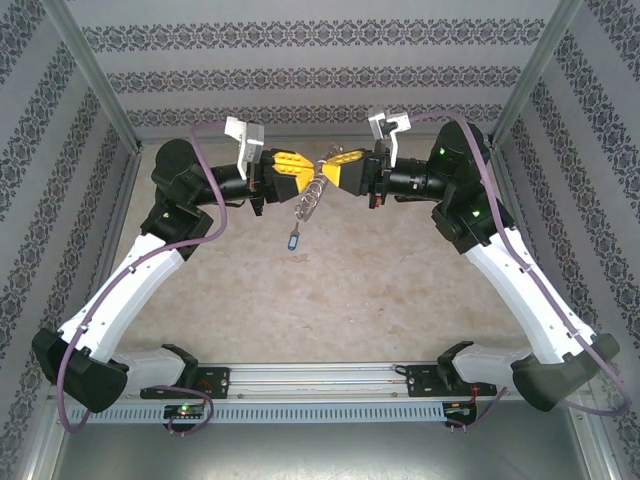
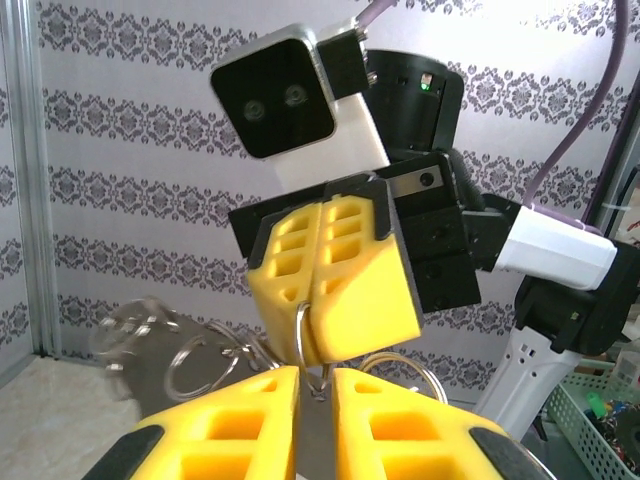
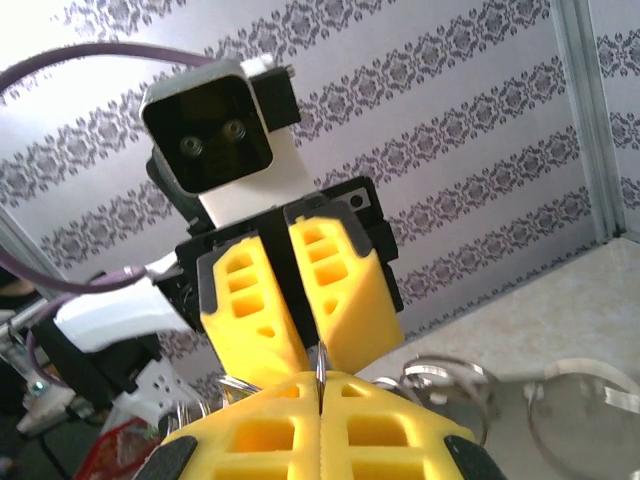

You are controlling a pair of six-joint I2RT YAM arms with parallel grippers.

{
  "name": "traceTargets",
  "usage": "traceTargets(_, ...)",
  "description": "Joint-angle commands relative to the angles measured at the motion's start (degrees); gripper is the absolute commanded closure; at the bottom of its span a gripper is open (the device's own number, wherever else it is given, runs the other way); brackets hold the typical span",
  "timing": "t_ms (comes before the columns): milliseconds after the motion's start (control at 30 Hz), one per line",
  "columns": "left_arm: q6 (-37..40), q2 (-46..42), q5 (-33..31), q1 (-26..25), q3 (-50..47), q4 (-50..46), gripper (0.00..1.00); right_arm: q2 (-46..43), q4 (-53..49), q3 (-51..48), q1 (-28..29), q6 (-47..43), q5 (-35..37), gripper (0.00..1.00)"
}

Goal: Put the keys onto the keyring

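Both grippers meet tip to tip above the far middle of the table. My right gripper (image 1: 331,172) (image 3: 320,378) is shut on a thin wire ring of the keyring (image 1: 309,196) (image 2: 299,328), which stands edge-on between its yellow fingers. My left gripper (image 1: 311,173) (image 2: 317,376) faces it, jaws nearly together, around the same ring's lower part. Linked grey rings (image 2: 188,365) (image 3: 452,385) dangle below the two. The blue-headed key (image 1: 291,240) sits just under that cluster; I cannot tell whether it hangs from it or lies on the table.
Patterned walls and metal frame posts (image 1: 108,95) close in the beige table (image 1: 330,300) on three sides. A slotted rail (image 1: 320,376) runs along the near edge between the arm bases. A green basket (image 2: 600,420) stands behind the right arm.
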Motion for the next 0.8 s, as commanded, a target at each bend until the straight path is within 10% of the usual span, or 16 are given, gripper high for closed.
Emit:
traceTargets(0,-3.07,-0.01,1.34,0.43,1.5,6.17,0.85,-0.11,11.08,0.09,-0.4,5.28,-0.92,1.0)
traceTargets(767,-7.02,4.13,3.35,0.45,6.12,11.43,0.85,0.09,15.42,-1.69,-1.1,7.1,-0.86,1.0)
